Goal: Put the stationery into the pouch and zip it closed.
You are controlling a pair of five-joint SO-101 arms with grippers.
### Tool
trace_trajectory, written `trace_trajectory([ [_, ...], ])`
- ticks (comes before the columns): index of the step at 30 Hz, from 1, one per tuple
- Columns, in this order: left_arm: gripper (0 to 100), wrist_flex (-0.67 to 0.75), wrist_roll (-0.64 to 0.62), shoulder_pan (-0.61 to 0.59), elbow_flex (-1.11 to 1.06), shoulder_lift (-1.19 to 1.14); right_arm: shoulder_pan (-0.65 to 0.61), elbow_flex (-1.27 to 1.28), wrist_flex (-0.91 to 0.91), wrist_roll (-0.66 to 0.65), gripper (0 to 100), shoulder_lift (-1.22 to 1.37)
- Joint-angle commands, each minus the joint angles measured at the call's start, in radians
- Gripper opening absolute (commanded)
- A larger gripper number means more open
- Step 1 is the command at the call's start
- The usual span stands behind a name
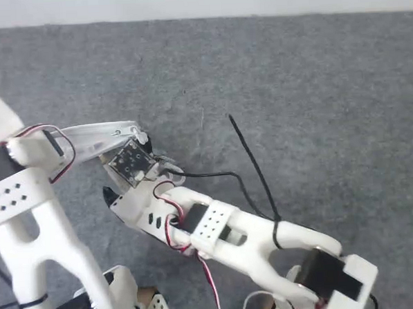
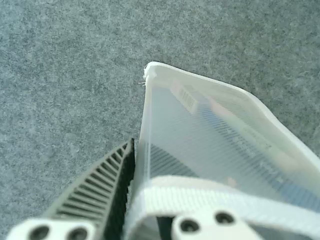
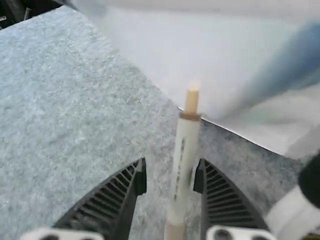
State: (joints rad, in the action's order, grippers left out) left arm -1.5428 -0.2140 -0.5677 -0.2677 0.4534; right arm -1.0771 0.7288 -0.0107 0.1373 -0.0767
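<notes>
1. Judging by the layout, the loading step is under way. The right gripper (image 3: 170, 170) is aiming a cream pen (image 3: 186, 135) at the pouch (image 3: 200, 55), which is lying just ahead of its fingertips.
2. The right gripper's jaws are standing apart, wider than the pen. The pen is running lengthwise between the fingers (image 3: 122, 200), sitting close against one and leaving a strip of grey felt (image 3: 60, 100) showing before the other. So it is not being squeezed at the tips. I cannot tell whether it is resting on the felt or being carried.
3. The pen's tip is overlapping the pouch's near edge. I cannot tell whether it is entering an opening or only lying against the film.
4. The left gripper (image 2: 140, 170) is clamping the pouch, with its ribbed finger on one side and its white jaw crossing the other. The pouch is stretching away from that gripper, raised at a tilt.
5. A blue item (image 2: 300, 192) is showing through the film beyond the left gripper's jaw, so some stationery is probably inside already.
6. The next move is calling for a firm pinch on the pen if it is loose. After that come a straight push forward into the mouth and a release. The left gripper should be bracing the pouch throughout, and the zipping is waiting until then.
</notes>
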Motion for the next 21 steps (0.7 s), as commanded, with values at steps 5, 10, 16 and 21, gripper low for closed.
trace_trajectory([
  [5,1,0.023,-0.011,-0.011,-0.008,-0.008,0.047,-0.101,-0.019,-0.015,2.8,0.021],
  [10,1,0.023,-0.011,-0.011,-0.008,-0.008,0.059,-0.054,-0.007,-0.015,0.2,-0.085],
  [16,1,0.021,-0.011,-0.012,-0.008,-0.008,0.077,0.083,-0.007,-0.021,0.5,-0.3],
  [21,1,0.021,-0.011,-0.012,-0.008,-0.008,0.096,0.132,0.142,-0.017,0.5,-0.506],
])
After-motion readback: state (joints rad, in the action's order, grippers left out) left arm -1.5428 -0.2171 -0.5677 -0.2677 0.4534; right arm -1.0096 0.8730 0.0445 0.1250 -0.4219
